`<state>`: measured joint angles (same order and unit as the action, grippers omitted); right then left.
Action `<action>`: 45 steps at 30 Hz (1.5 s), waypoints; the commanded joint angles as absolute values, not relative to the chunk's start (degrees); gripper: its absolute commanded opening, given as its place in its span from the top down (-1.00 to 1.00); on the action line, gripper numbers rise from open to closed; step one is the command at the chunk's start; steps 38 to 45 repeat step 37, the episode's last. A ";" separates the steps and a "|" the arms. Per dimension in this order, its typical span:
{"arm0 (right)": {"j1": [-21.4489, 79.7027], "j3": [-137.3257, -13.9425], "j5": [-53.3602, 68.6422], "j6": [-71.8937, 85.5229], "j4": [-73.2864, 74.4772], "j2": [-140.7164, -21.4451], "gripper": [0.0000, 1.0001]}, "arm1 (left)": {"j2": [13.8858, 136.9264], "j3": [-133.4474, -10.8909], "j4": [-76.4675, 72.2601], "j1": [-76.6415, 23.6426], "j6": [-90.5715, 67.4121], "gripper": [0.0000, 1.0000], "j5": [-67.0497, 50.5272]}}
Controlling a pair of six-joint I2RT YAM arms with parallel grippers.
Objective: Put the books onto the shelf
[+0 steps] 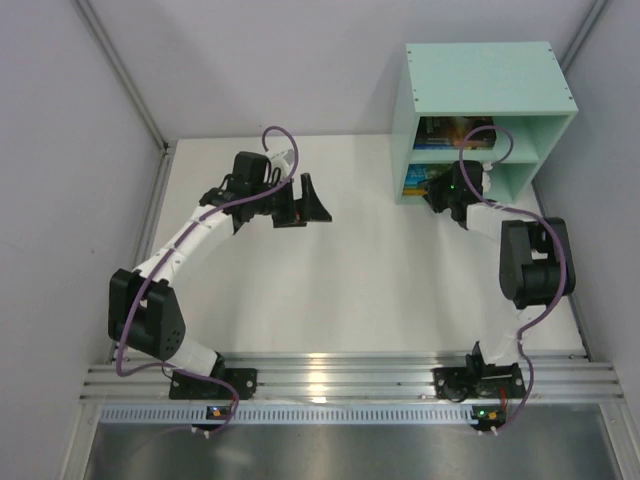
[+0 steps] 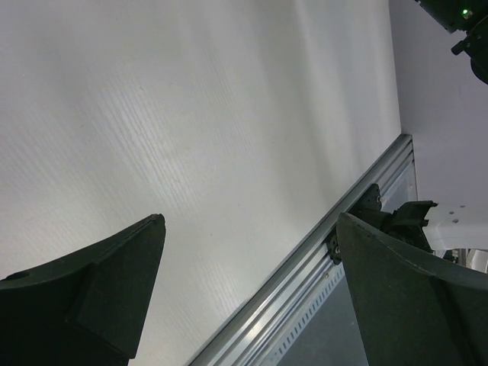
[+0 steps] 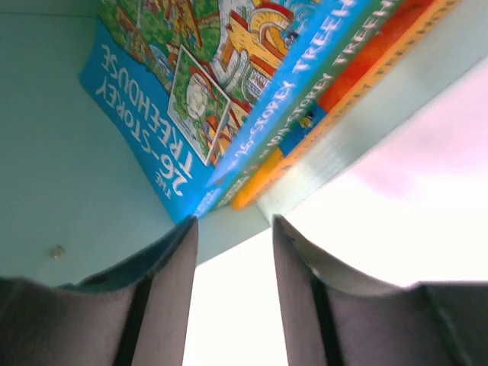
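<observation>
The white surface (image 1: 380, 290) is spread beneath both tools. The mint-green shelf (image 1: 480, 75) stands directly ahead of the right tool (image 3: 232, 227), whose tips are placed at the mouth of its lower compartment. Stacked books (image 3: 305, 91) are seen just beyond those tips, with a blue "26-Storey Treehouse" cover (image 3: 145, 99) showing. The right tool's jaws are held apart, nothing between. The left tool (image 1: 305, 203) is opened wide, well apart from the shelf.

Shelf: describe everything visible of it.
The shelf is a mint-green box that looks like painted wood. It stands upright at the far right corner of the table, open front facing the near edge. One board splits it into two compartments, and books sit in both. The right gripper, open and empty, is at the lower opening.
</observation>
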<state>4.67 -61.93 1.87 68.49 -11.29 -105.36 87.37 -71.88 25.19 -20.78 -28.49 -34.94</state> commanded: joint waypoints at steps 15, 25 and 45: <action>2.90 -51.86 7.64 40.79 19.40 -59.35 -0.99 | 70.78 -75.86 27.07 -20.65 -27.34 -0.98 -32.35; 2.99 -57.74 13.62 29.97 42.62 -41.76 -1.00 | 52.92 -65.67 18.30 -20.83 -33.21 -0.98 -33.49; 2.99 -55.90 16.44 29.53 46.41 -33.75 -0.99 | 48.87 -62.93 24.87 -20.74 -32.52 -0.98 -31.20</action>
